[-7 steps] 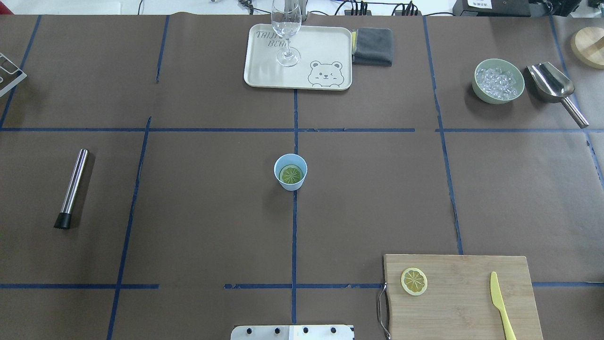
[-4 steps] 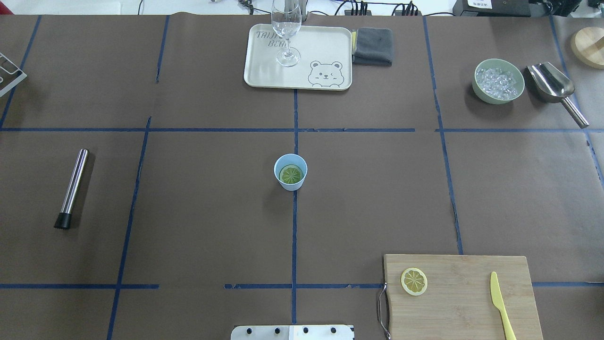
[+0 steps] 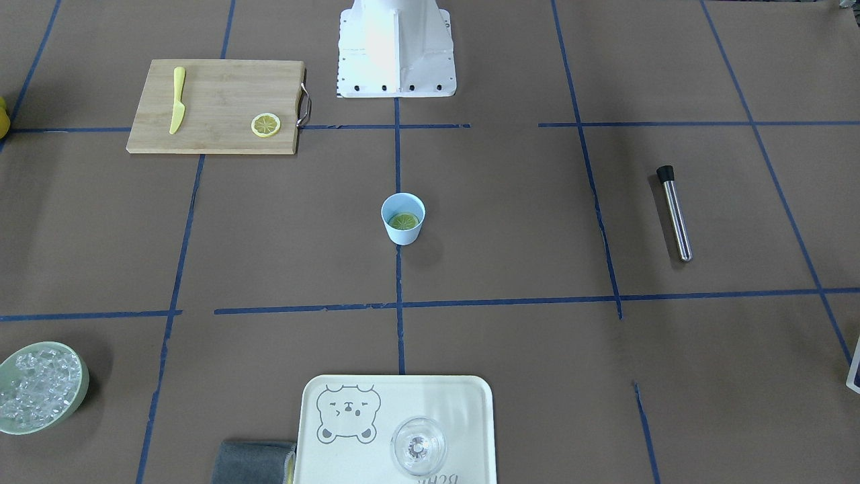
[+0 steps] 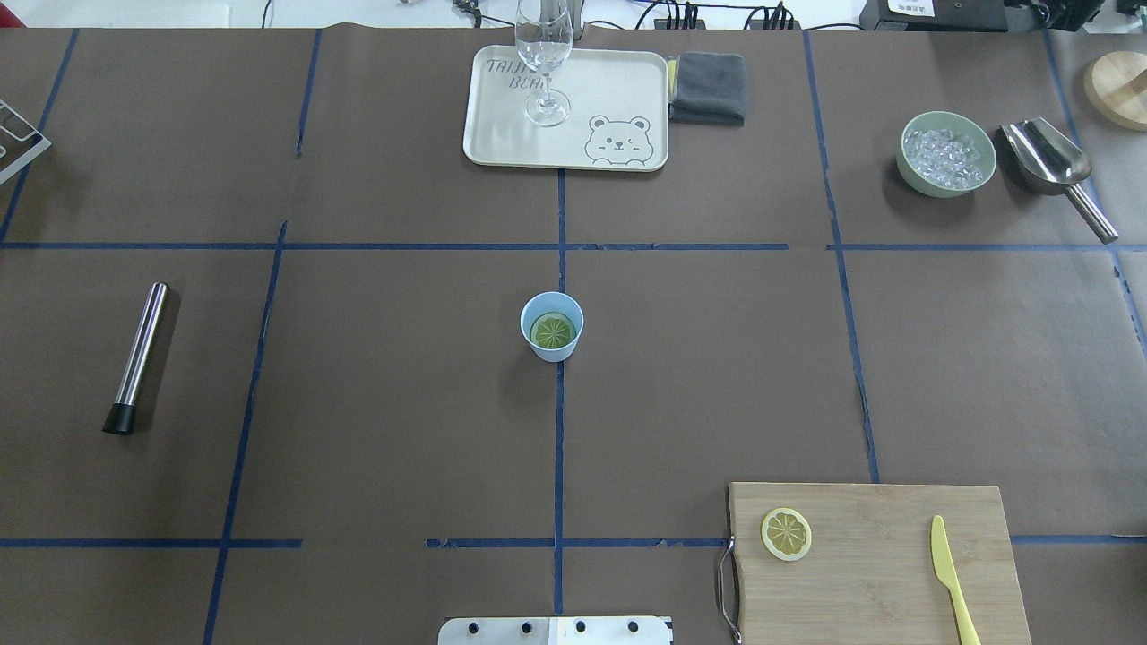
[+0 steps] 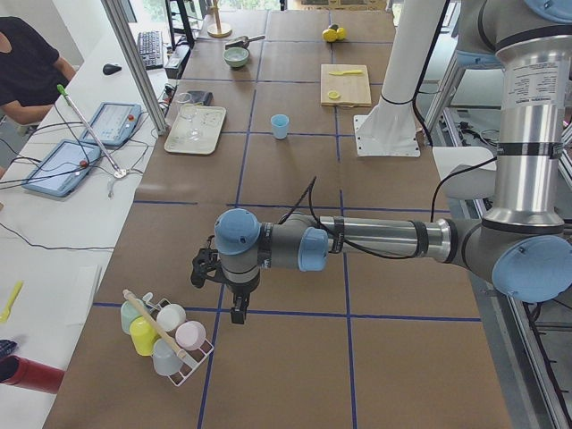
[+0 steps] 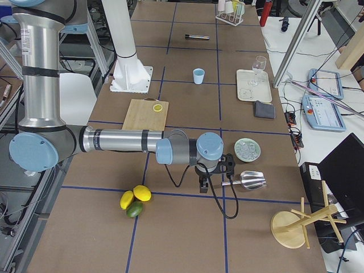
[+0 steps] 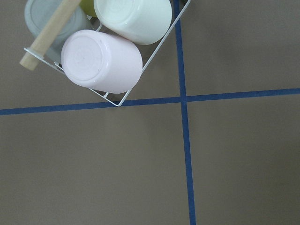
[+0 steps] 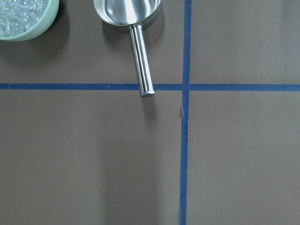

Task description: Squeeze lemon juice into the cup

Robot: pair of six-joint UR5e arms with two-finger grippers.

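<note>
Where the table (image 4: 358, 403) ends on the robot's left, the left gripper (image 5: 234, 308) hangs high over the brown paper just beside a wire rack (image 5: 183, 368) of upturned mugs. Only the side view shows it, so I cannot tell how wide it is spread, but it has hold of nothing. Further along lies a steel muddler (image 4: 136, 356) with a black tip. At the table's middle the cup (image 4: 553, 353) stands upright on a blue tape line, and the lemon (image 4: 552, 331) lies flat at its bottom, face up. Behind it a cream tray (image 4: 618, 90) carries a clear glass (image 4: 543, 63), with a grey cloth (image 4: 708, 87) just beside. Toward the right, a cutting board (image 4: 860, 582) bears a second slice (image 4: 786, 534) and a yellow knife (image 4: 948, 573). A green bowl (image 4: 941, 190) of ice and a steel scoop (image 4: 1048, 161) sit at the far corner. The right gripper (image 6: 203, 185) hangs near the scoop's handle, its spread likewise impossible to tell.
</note>
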